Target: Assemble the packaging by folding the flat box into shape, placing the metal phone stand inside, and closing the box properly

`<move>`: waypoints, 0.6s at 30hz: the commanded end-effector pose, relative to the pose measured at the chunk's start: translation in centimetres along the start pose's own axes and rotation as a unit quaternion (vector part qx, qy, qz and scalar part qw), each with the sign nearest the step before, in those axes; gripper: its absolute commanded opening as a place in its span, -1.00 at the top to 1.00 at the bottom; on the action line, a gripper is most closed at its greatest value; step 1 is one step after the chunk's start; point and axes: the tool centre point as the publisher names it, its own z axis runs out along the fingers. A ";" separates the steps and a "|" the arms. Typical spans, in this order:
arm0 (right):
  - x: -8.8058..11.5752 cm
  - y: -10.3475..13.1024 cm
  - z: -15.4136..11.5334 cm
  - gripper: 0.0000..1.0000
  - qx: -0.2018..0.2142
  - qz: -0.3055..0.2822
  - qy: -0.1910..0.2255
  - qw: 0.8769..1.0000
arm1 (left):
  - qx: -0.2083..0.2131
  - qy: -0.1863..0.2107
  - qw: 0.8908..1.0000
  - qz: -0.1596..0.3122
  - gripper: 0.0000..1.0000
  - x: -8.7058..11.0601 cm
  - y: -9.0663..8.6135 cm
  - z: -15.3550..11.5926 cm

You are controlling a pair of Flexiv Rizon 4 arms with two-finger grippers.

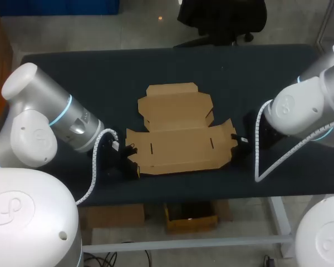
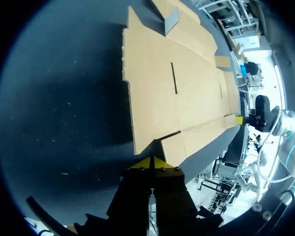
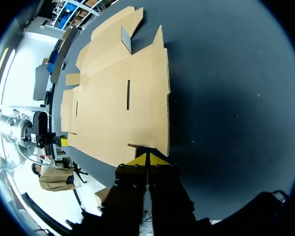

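Yellow tips of the left gripper [image 2: 152,161] are pressed together with no gap, their point touching the box [image 2: 157,88] at its end edge. The right gripper [image 3: 147,158] shows the same at the opposite end. You cannot tell whether either has card nipped between its tips. The box lies flat and unfolded in the middle of the table [image 1: 100,72], long panel toward the front edge, lid panel toward the back edge. The stand appears in no view.

Step in hand, as judged: raising the end flaps. Lift both ends together and evenly, bend along the creases, and keep the base panel down so the box does not slide.

Use the head view for the full outline and both arms' positions. Only the wrist views show the tip contact, and a small flap standing up on the lid panel.
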 end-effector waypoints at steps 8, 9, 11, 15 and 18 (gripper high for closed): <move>-0.2 0.5 1.1 1.00 0.020 -0.003 0.011 1.000 | -0.007 0.002 1.000 0.001 1.00 0.2 -0.3 0.7; -0.1 0.5 1.2 1.00 0.021 -0.004 0.011 1.000 | -0.008 0.002 1.000 0.002 1.00 0.3 -0.3 0.7; 0.0 0.6 1.3 1.00 0.023 -0.005 0.011 1.000 | -0.010 0.003 1.000 0.002 1.00 0.3 -0.3 0.8; 0.2 0.7 1.7 1.00 0.028 -0.008 0.011 1.000 | -0.013 0.006 1.000 0.005 1.00 0.5 -0.3 0.9; 0.3 0.7 1.7 1.00 0.030 -0.009 0.010 0.999 | -0.013 0.007 1.000 0.009 1.00 0.7 -0.2 0.9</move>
